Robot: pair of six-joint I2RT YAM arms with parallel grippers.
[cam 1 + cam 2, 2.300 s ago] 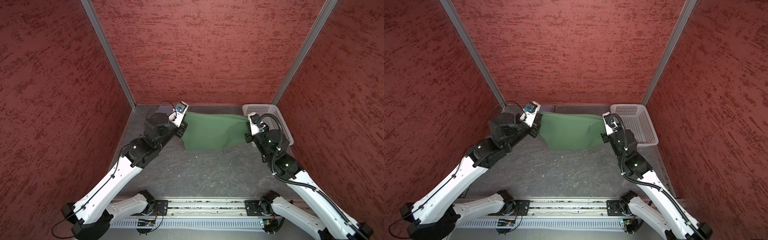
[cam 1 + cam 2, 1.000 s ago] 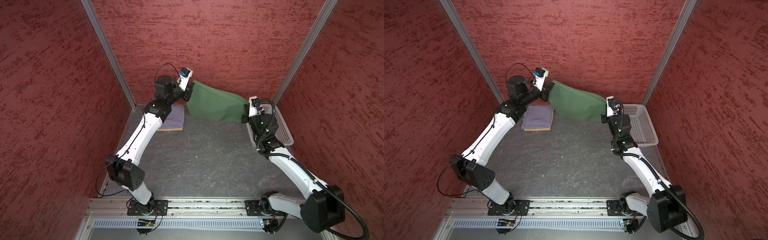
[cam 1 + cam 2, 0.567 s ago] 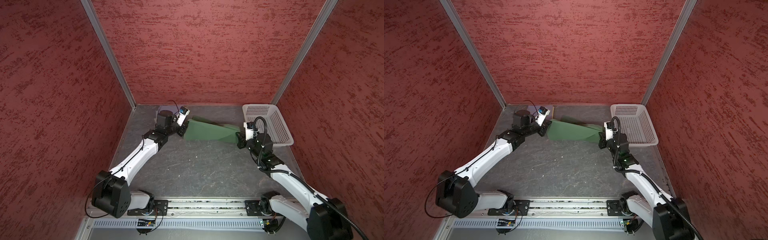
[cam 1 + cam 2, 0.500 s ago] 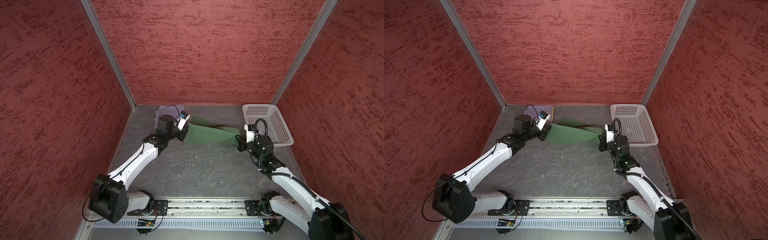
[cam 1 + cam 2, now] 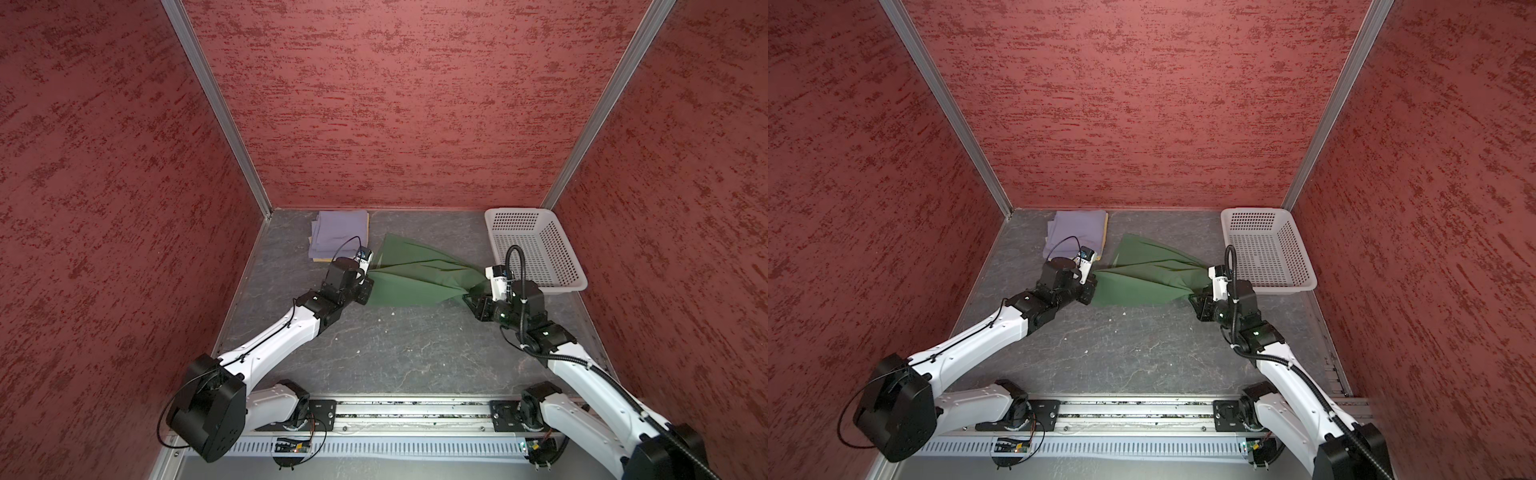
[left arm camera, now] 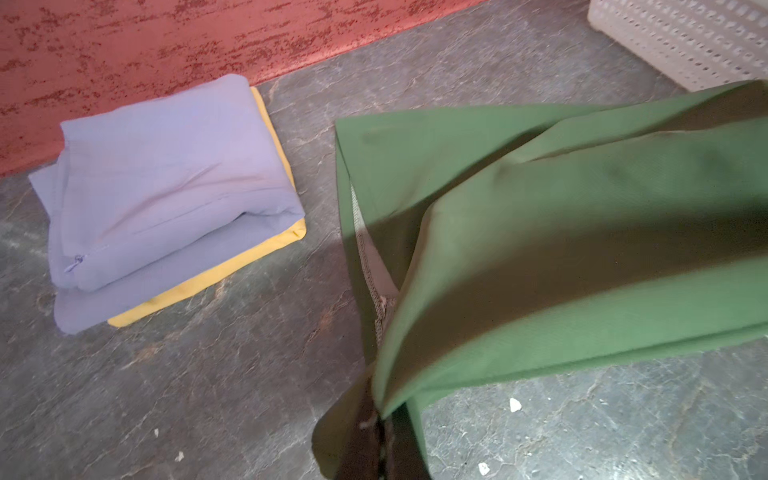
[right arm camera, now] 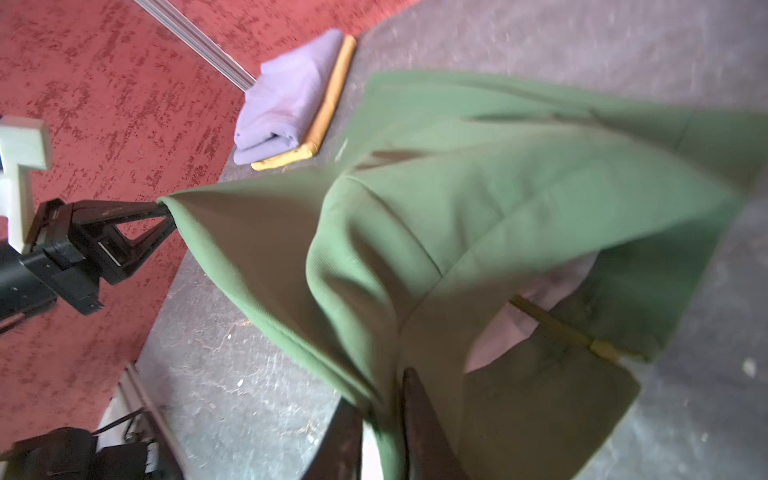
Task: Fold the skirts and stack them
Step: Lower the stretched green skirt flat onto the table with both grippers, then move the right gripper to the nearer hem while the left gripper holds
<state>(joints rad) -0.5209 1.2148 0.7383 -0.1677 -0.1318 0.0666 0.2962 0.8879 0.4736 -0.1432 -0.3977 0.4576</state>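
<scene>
Two sets of jaws meet the dark green skirt (image 5: 415, 278). The left gripper (image 5: 367, 279) is clamped tight on one corner. The right gripper (image 5: 471, 297) straddles the opposite corner, and I cannot tell whether it grips. Between them the skirt sags onto the worktop (image 5: 395, 353), near the folded lavender skirt (image 5: 338, 232) stacked on the yellow skirt (image 6: 208, 286).
</scene>
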